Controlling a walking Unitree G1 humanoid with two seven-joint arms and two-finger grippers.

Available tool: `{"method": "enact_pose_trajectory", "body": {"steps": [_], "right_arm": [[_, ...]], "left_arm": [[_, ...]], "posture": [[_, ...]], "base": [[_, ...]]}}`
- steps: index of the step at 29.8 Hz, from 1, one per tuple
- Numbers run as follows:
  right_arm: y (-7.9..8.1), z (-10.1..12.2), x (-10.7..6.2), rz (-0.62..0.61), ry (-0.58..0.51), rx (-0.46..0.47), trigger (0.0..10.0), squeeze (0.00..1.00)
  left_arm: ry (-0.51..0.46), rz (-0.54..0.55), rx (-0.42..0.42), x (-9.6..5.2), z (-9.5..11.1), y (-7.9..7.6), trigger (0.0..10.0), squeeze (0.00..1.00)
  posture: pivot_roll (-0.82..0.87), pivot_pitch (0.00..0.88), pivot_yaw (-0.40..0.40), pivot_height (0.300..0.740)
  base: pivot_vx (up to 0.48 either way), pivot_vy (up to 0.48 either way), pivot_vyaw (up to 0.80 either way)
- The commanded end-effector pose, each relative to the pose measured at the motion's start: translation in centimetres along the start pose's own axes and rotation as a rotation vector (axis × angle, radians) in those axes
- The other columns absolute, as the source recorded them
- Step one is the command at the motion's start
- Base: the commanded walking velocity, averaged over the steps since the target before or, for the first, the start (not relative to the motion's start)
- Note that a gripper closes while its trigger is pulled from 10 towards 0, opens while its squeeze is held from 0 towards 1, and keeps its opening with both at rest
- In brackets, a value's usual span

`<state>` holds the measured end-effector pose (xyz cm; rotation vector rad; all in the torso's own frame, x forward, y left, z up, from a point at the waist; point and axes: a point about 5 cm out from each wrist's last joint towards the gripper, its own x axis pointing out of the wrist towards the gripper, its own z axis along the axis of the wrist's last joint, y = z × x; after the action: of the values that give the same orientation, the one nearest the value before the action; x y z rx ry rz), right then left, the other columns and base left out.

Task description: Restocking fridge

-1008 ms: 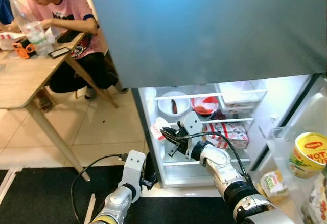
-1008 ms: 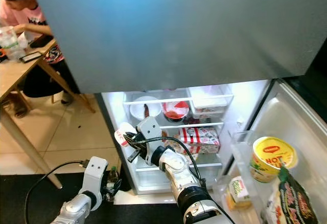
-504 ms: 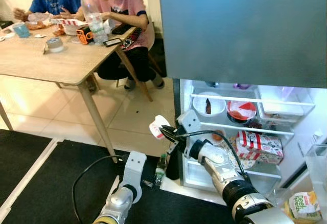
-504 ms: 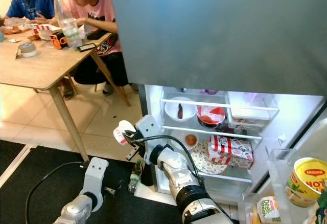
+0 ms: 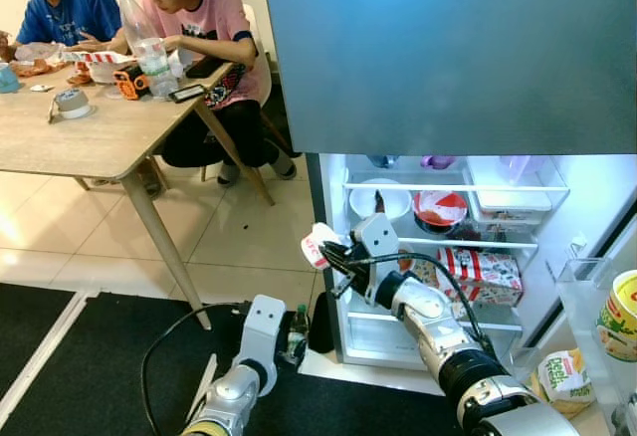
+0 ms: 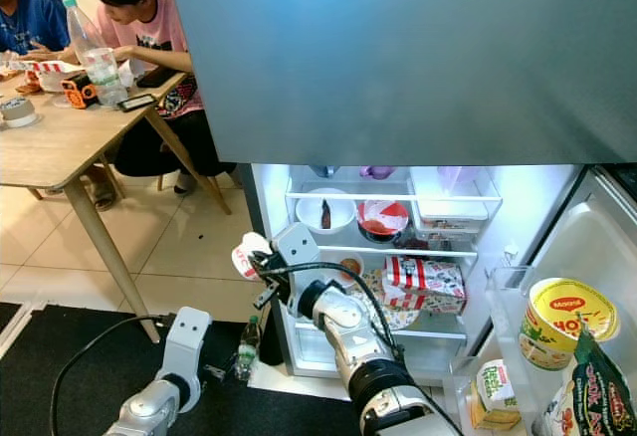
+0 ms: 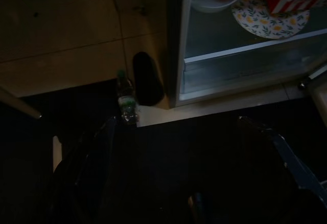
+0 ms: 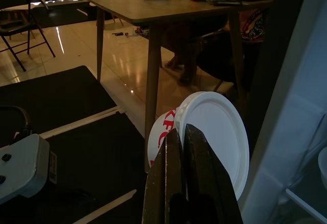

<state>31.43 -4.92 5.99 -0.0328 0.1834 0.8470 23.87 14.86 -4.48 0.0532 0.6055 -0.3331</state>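
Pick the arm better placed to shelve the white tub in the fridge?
Right. Its pincer is shut on the tub just beside the open fridge. The left pincer hangs low over the mat.

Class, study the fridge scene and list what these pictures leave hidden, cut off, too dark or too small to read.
- White tub shut in the right end effector: contents hidden by its lid, right wrist view.
- Left end effector: fingers lost in darkness, left wrist view.
- Yellow noodle cup in the door shelf: cut off by the picture edge, left eye view.
- Small bottle on the floor: label too small and dim.
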Motion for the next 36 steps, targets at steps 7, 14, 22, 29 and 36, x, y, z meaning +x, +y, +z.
{"method": "enact_pose_trajectory", "body": {"steps": [7, 14, 22, 29, 36], "right_arm": [[0.18, -0.17, 0.1, 0.007, 0.007, 0.0, 10.0, 0.0], [0.19, -0.21, 0.08, 0.01, 0.01, -0.001, 10.0, 0.0], [0.22, -0.19, 0.09, 0.013, 0.009, -0.003, 10.0, 0.0], [0.2, -0.16, 0.1, 0.014, 0.009, -0.007, 10.0, 0.0], [0.2, -0.19, 0.09, 0.016, 0.013, -0.013, 10.0, 0.0]], "left_arm": [[0.0, -0.006, 0.0, 0.03, 0.11, 0.07, 10.0, 0.0], [-0.011, 0.019, -0.03, 0.13, 0.38, 0.23, 10.0, 0.0], [-0.015, 0.013, -0.039, 0.13, 0.39, 0.2, 10.0, 0.0], [-0.02, -0.022, -0.03, 0.12, 0.39, -0.05, 10.0, 0.0], [-0.029, -0.034, -0.032, 0.16, 0.51, -0.22, 10.0, 0.0]], "posture": [[-0.04, 0.004, 0.054, 0.74], [-0.04, 0.0, 0.05, 0.74], [-0.04, 0.002, 0.051, 0.74], [-0.04, 0.001, 0.052, 0.74], [-0.04, 0.001, 0.05, 0.74]], "base": [[0.0, -0.472, 0.0], [0.0, -0.067, 0.0], [0.0, 0.0, 0.0], [0.0, 0.0, 0.0], [0.379, 0.0, 0.0]]}}
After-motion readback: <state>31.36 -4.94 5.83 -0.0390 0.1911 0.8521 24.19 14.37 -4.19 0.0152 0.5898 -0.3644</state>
